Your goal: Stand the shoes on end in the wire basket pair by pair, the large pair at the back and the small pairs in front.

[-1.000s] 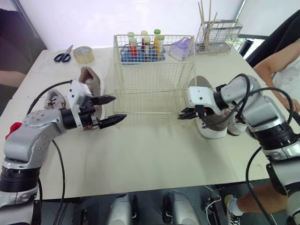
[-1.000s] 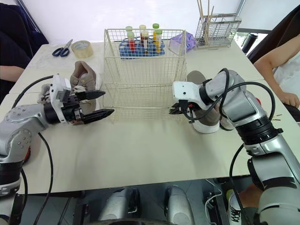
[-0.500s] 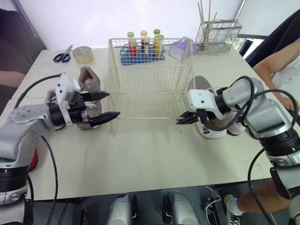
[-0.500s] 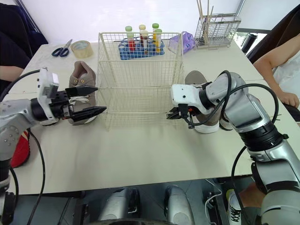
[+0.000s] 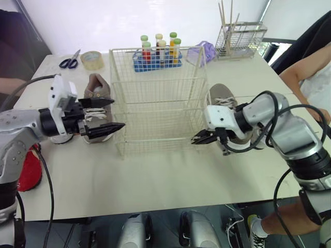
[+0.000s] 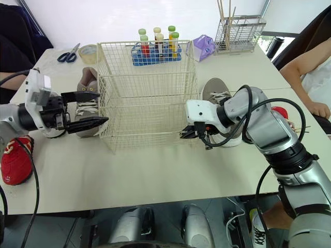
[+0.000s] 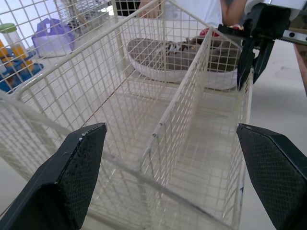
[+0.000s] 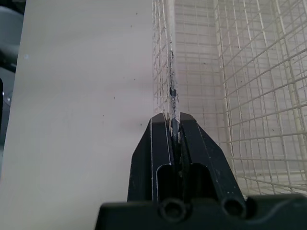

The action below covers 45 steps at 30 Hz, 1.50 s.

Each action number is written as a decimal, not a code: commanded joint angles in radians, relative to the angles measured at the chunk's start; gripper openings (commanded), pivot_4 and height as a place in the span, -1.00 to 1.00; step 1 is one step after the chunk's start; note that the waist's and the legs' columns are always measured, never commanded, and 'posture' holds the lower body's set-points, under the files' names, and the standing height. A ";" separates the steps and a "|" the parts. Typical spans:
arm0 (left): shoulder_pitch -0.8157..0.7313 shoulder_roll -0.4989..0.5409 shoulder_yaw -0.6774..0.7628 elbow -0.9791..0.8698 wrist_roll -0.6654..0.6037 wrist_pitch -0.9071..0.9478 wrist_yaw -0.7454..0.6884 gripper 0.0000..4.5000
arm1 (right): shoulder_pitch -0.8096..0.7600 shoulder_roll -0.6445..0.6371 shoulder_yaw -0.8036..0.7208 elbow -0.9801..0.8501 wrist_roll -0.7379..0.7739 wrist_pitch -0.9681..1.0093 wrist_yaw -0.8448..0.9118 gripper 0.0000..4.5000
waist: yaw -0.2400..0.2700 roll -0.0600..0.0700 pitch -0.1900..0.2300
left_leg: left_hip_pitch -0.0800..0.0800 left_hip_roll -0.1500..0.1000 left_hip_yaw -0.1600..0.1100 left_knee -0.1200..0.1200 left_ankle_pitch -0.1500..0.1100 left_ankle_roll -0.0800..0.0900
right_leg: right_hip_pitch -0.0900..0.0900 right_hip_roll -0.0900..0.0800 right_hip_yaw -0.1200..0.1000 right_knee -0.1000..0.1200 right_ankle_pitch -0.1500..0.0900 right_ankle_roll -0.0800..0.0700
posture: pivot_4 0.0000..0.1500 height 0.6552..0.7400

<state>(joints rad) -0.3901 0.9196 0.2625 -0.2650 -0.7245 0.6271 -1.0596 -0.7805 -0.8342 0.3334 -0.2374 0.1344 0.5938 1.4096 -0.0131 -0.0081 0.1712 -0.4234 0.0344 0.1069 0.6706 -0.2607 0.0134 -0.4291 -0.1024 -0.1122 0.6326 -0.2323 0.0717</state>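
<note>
Progress: nothing is stowed yet. The wire basket (image 5: 155, 103) has no shoe in it, so I judge the whole packing job is still ahead of me.
Basket position: it sits mid-table, between my two arms, with its open top facing up.
Basket look: pale cream wire in a fine grid, with tall see-through walls. A wire partition runs through the inside and splits it into compartments. It looks light and a little springy.
Right gripper (image 5: 199, 138): pinched closed on the top rim of the basket's near wall, by its right corner, as the right wrist view shows plainly.
Left gripper (image 5: 117, 113): fingers spread wide and carrying nothing. It is just beside the basket's left wall, and I cannot tell whether it touches the wire.
Taupe shoe (image 5: 96, 90): on the table by the basket's left side, behind my left gripper.
Second taupe shoe (image 5: 223, 98): this one has a white sole. It lies on the table at the basket's right, behind my right wrist.
Red shoe (image 6: 13, 165): at the far left table edge, well apart from the basket.
Left to do: this taupe pair looks like the large one, so it goes to the back, each shoe stood on end. The small pairs then go in front.
</note>
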 commanded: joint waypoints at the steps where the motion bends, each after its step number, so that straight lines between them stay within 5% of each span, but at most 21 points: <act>1: -0.014 -0.002 0.021 -0.025 -0.015 -0.007 0.010 1.00 | -0.006 0.008 -0.043 -0.071 0.060 0.052 -0.018 -0.99 | 0.000 0.000 0.000 | 0.000 0.000 0.000 0.000 0.000 0.000 | 0.000 0.000 0.000 0.000 0.000 0.000 | 1.00 1.00; 6: -0.021 -0.016 0.016 -0.019 -0.016 -0.012 0.017 1.00 | 0.015 0.007 -0.054 -0.114 0.081 0.096 -0.065 -0.99 | 0.002 0.000 0.000 | 0.000 0.000 0.000 0.000 0.000 0.000 | 0.000 0.000 0.000 0.000 0.000 0.000 | 1.00 1.00; 9: -0.025 -0.022 0.011 -0.015 -0.012 -0.017 0.019 1.00 | 0.030 0.001 -0.061 -0.125 0.081 0.081 -0.092 -0.60 | 0.002 0.000 0.000 | 0.000 0.000 0.000 0.000 0.000 0.000 | 0.000 0.000 0.000 0.000 0.000 0.000 | 1.00 1.00; 16: -0.043 -0.043 -0.002 -0.002 -0.013 -0.022 0.020 1.00 | 0.046 -0.029 -0.148 -0.153 0.139 0.086 -0.125 0.97 | 0.005 0.000 0.000 | 0.000 0.000 0.000 0.001 0.000 0.000 | 0.000 0.000 0.000 0.000 0.000 0.000 | 1.00 1.00; 25: -0.115 -0.070 -0.031 0.012 -0.033 -0.016 -0.011 1.00 | 0.017 -0.001 -0.621 -0.256 0.438 0.468 -0.382 0.99 | 0.012 0.000 0.000 | 0.000 0.000 -0.001 0.001 0.000 0.000 | 0.001 0.000 0.000 0.000 0.000 0.000 | 1.00 1.00; 32: -0.253 -0.096 -0.093 0.112 -0.028 -0.021 -0.089 1.00 | 0.141 0.052 -0.938 -0.482 0.462 0.749 -0.715 0.99 | 0.026 0.000 0.000 | -0.001 0.000 -0.001 0.004 -0.001 0.001 | 0.001 0.000 0.000 0.001 0.000 0.000 | 1.00 1.00; 38: -0.341 -0.159 -0.189 0.218 0.044 -0.081 -0.159 1.00 | 0.374 0.212 -0.999 -0.724 0.358 0.887 -0.968 0.99 | 0.026 0.000 -0.001 | -0.002 0.000 -0.001 0.009 -0.005 0.008 | 0.002 0.000 0.000 0.002 0.000 0.000 | 1.00 1.00; 45: -0.373 -0.188 -0.204 0.248 0.070 -0.094 -0.180 1.00 | 0.582 0.396 -0.924 -0.798 0.275 0.814 -1.127 0.99 | 0.022 0.000 0.000 | -0.003 0.000 -0.001 0.010 -0.005 0.008 | 0.001 0.000 0.001 0.002 0.000 0.000 | 1.00 1.00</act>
<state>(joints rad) -0.7357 0.7303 0.0506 -0.0097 -0.6586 0.5538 -1.2366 -0.2038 -0.4496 -0.5938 -0.9903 0.4299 1.4583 0.3119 0.0092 -0.0078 0.1707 -0.4261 0.0340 0.1055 0.6803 -0.2658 0.0220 -0.4277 -0.1021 -0.1116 0.6351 -0.2324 0.0721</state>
